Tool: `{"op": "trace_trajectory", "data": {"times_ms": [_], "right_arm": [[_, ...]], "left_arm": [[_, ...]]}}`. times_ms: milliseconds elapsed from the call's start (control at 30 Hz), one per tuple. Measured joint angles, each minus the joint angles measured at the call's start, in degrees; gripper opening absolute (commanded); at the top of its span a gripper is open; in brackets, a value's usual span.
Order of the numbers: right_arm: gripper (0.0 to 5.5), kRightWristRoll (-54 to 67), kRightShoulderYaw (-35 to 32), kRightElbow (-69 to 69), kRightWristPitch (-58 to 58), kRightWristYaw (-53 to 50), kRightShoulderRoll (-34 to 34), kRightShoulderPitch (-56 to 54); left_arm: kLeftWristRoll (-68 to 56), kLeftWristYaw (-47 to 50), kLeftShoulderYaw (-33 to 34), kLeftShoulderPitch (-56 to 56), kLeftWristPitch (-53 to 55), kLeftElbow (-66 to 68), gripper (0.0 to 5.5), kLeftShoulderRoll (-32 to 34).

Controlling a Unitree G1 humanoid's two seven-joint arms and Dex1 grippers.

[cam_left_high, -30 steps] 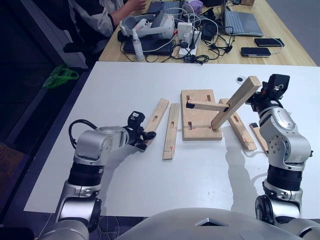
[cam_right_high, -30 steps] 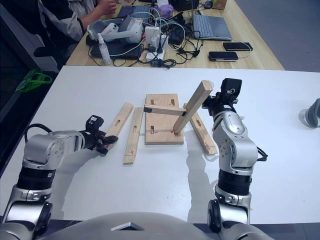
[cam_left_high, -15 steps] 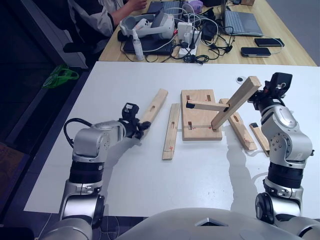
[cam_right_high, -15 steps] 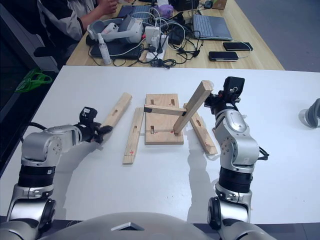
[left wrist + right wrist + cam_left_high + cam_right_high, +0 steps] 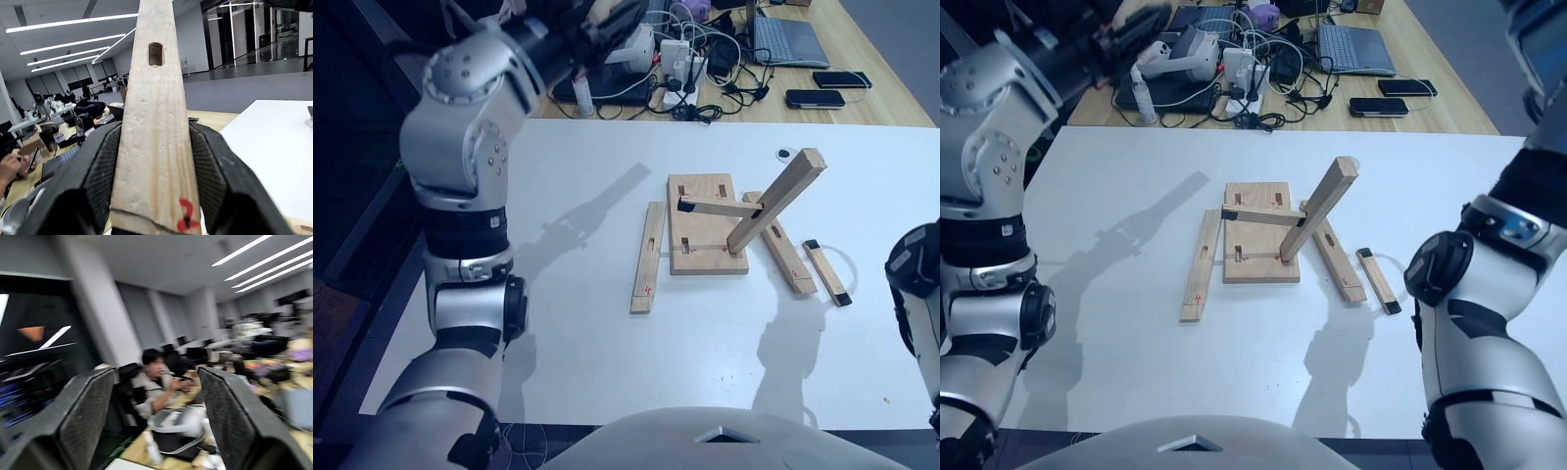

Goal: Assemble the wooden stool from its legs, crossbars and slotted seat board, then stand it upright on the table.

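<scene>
Item 1, my left gripper [image 5: 156, 169]: clamped on a slotted leg [image 5: 155, 98], gripped near the end with the red mark and held high, well above the table.

Item 2, my right gripper [image 5: 156, 416]: fingers spread, nothing between them, pointing out into the room.

Item 3, seat board [image 5: 703, 191]: flat on the white table [image 5: 607, 343], with one leaning leg [image 5: 775, 201] plugged in and a crossbar [image 5: 717, 207] meeting it. A spare leg [image 5: 646, 257] lies just beside the board.

Hazards: the long free end may swing into the leaning leg and tip it, and smooth wood may slide between my pads [image 5: 105, 166].

Materials: pale raw timber, square-edged, with oblong slots; black dimpled pads.
</scene>
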Motion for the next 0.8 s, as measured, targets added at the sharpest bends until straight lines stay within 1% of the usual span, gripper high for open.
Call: {"op": "trace_trajectory", "data": {"times_ms": [67,167,333,567,733,800], "right_arm": [[3.18,5.5,2.1,-4.1,5.4,0.6,3.7,-0.3],[3.18,11.8,2.1,-8.5,10.2,-3.2,8.2,0.0],[3.18,14.6,0.6,-8.7,11.8,-8.2,9.4,0.3],[2.05,18.7,-2.3,-6.9,12.7,-11.5,8.6,0.5],[1.32,21.4,-1.0,-8.3,14.1,-12.1,9.1,3.0],[1.20,22.0,-0.4,-9.2,14.1,-13.2,9.1,3.4]], "left_arm": [[-2.5,-1.2,-0.5,-2.6,0.0,-1.1,2.05,-2.8],[-4.7,-2.5,-1.8,-2.9,0.4,-4.5,2.05,-4.4],[-5.2,-2.8,-3.1,-0.9,1.2,-7.1,2.05,-4.3],[-4.5,-2.9,-3.4,0.9,0.6,-7.6,2.05,-3.6],[-3.9,-1.9,-3.9,0.9,0.3,-7.5,2.05,-3.9],[-3.4,-1.9,-4.5,0.8,0.1,-7.5,2.05,-3.9]]}}
